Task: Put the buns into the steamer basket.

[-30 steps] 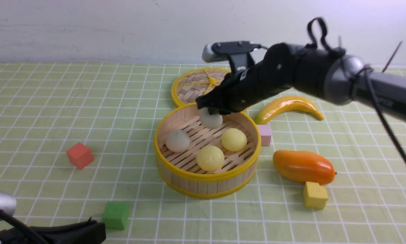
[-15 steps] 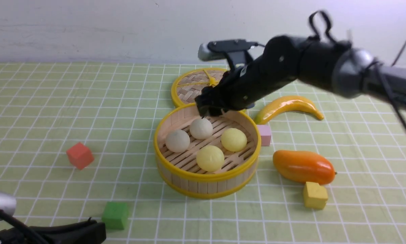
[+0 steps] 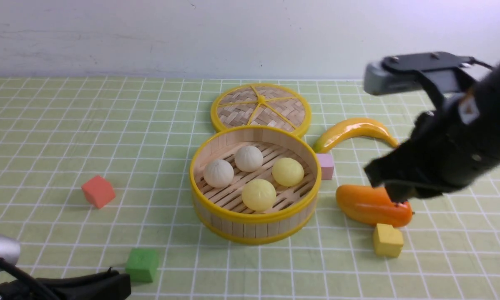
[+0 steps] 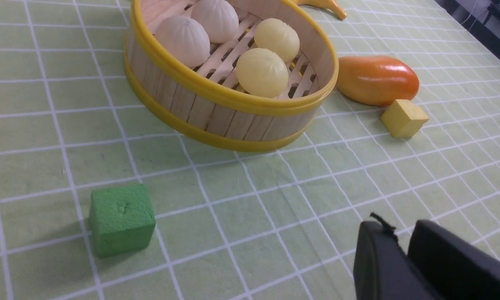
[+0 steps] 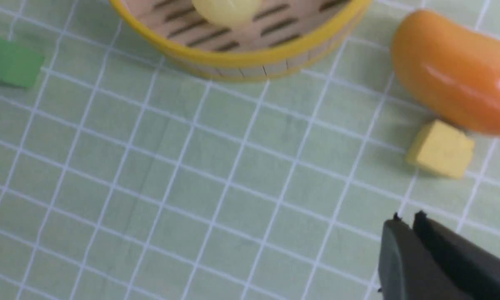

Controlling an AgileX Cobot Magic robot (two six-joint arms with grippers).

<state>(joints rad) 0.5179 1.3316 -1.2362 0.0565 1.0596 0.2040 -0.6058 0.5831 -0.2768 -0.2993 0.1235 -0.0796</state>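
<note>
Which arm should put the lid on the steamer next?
Right. The right gripper hangs empty and shut over the mango, beside the steamer holding four buns; the lid lies just behind. The left gripper hovers near the green cube.

I see all 4 buns sitting in the steamer basket, a round bamboo tray w/ yellow rims, flat on the cloth. 2 off-white pleated ones touch at far left; 2 pale yellow ones sit nearer and right, slightly apart.
</note>
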